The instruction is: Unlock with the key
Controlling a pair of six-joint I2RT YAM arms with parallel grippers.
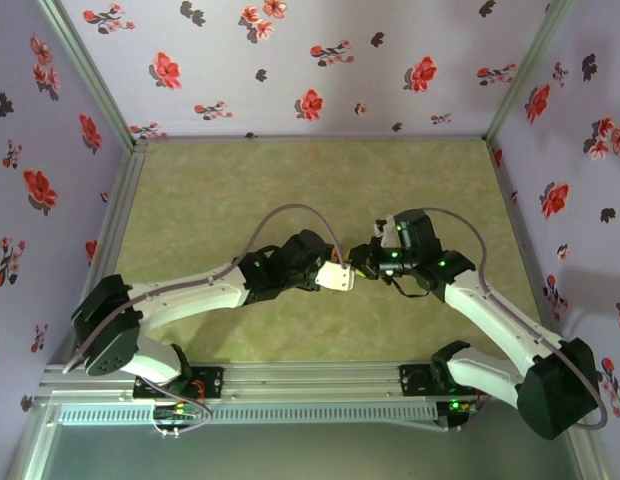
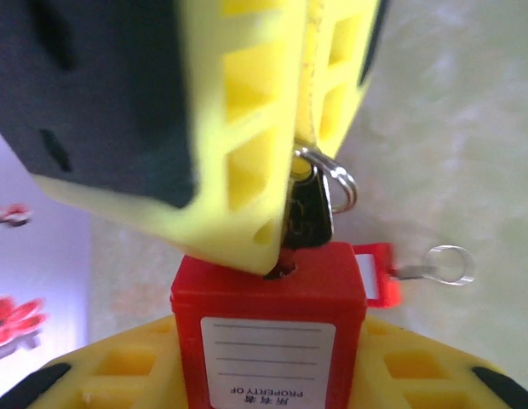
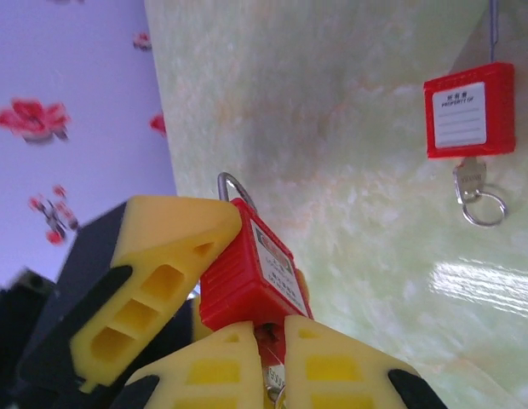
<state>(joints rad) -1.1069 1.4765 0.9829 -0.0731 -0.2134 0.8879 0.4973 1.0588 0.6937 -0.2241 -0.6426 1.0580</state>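
Note:
My left gripper is shut on a red padlock with a white label, held between its yellow fingers. A small dark-grey key on a wire ring stands in the keyhole on the padlock's end face. My right gripper is shut on that key, its fingertips pressed up against the padlock. The shackle sticks out at the far end. In the top view the left gripper and right gripper meet tip to tip above the middle of the table.
A second red padlock lies flat on the green mat, a key and ring hanging from it. It also lies to the right of the held lock. Floral walls enclose the table on three sides.

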